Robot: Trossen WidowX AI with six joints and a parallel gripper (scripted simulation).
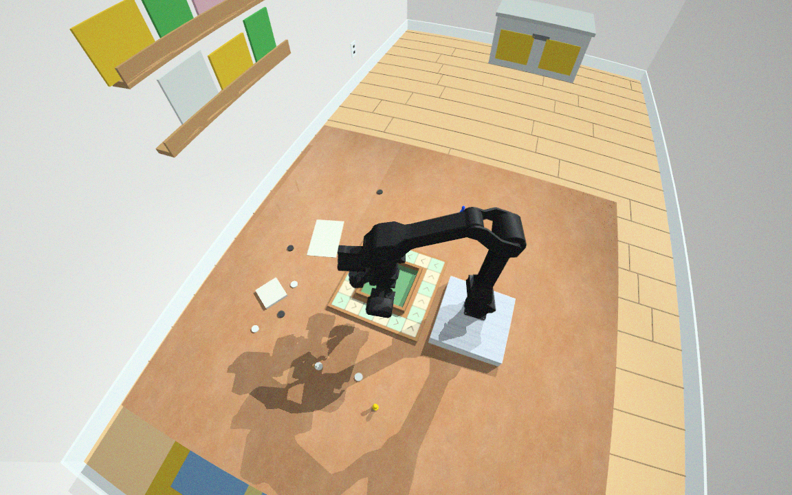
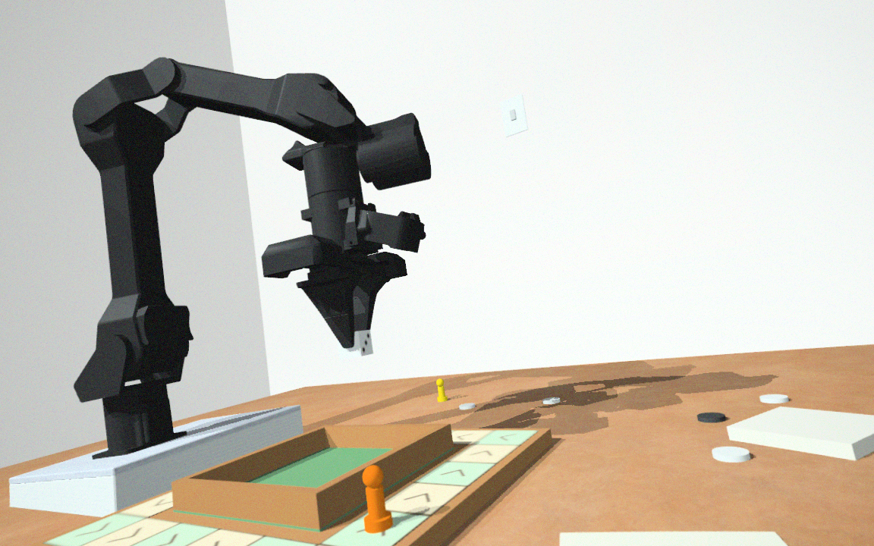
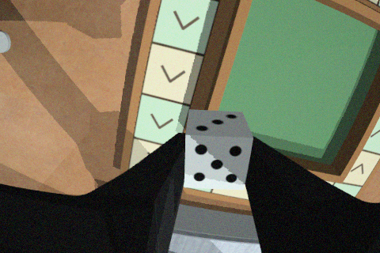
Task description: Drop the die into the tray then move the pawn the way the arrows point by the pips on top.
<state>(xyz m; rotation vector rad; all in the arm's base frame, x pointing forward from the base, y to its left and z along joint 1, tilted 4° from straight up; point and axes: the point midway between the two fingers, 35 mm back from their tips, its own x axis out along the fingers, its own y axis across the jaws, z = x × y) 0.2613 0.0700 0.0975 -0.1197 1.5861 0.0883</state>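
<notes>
My gripper [image 2: 357, 343] [image 3: 214, 144] is shut on the white die [image 2: 365, 342] [image 3: 217, 162], held high above the board. In the wrist view the die shows a five-pip face towards the camera and a three-pip face beyond it. The dice tray [image 1: 408, 287] [image 2: 331, 455] [image 3: 293, 63] has a green floor and brown walls, and no die lies in the part that shows. The board's ring of arrow squares [image 1: 430, 288] [image 2: 454, 473] [image 3: 186, 20] surrounds it. The orange pawn [image 2: 375, 502] stands upright on a green square near a tray corner; the arm hides it in the top view.
A yellow pawn [image 1: 375, 406] [image 2: 441, 390], white discs [image 1: 357, 377] [image 2: 730, 454] and dark discs [image 1: 290, 247] [image 2: 710, 416] stand or lie around the board. A white block [image 1: 271, 292] [image 2: 813, 431] and a pale sheet [image 1: 325, 238] are beside it. The blue pawn [image 1: 463, 209] is partly hidden behind the arm.
</notes>
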